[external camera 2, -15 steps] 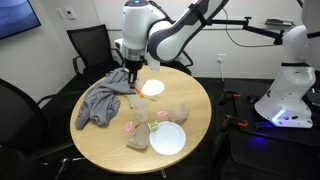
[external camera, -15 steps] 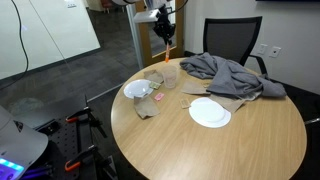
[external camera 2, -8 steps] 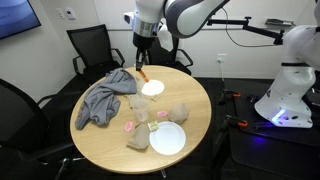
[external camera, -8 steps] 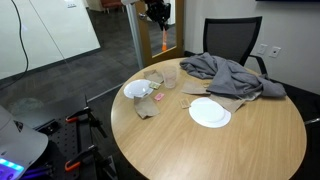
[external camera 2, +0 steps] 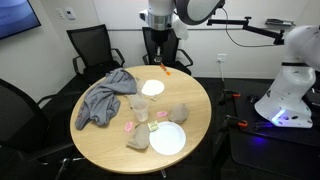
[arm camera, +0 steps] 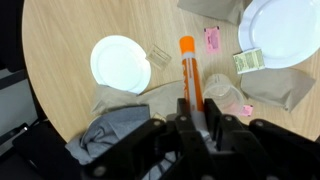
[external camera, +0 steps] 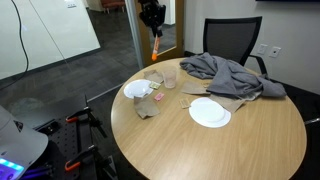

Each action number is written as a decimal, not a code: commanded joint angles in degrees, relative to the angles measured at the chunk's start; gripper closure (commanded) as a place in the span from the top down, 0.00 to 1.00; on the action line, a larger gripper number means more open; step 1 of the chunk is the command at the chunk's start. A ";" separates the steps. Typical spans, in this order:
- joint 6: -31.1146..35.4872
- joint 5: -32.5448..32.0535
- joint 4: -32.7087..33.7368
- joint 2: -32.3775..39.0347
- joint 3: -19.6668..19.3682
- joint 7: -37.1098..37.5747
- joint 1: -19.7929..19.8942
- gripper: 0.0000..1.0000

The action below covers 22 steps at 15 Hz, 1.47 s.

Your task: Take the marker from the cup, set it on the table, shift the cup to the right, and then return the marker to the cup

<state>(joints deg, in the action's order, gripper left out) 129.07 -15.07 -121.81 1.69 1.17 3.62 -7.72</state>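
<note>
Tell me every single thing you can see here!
table: one, light tan, round, under everything
plates: two, white, one beside the cloth, one farther off
cup: one, clear, on the table near the cloth
cloth: one, grey, crumpled at the table's edge
napkins: a few, brown, by the plates
packets: small, pink, near the napkins
chairs: several, black, around the table
white machine: one, beside the table
marker: one, orange, in the air above the table
arm: one, white, over the table
claw: one, dark, shut on the marker
</note>
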 commanded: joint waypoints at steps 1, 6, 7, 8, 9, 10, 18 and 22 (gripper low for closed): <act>-1.60 2.68 -2.15 -0.20 0.02 -2.14 2.84 0.05; -0.36 4.54 -2.63 4.95 -0.66 -4.28 5.49 0.05; -0.45 4.67 -2.32 6.13 -0.70 -5.04 5.79 0.05; -0.46 4.37 -1.92 7.60 -0.75 -5.47 6.02 0.05; -0.78 3.87 -1.46 8.99 -0.82 -5.91 6.12 0.05; -1.28 3.34 -0.83 10.60 -0.85 -6.29 6.16 0.05; -3.11 -2.05 4.18 20.17 -1.26 -10.52 5.13 0.05; -1.42 -6.38 6.64 24.28 -2.57 -7.21 4.25 0.05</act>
<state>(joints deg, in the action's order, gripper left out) 128.54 -18.69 -118.22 23.14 0.04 -5.96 -2.16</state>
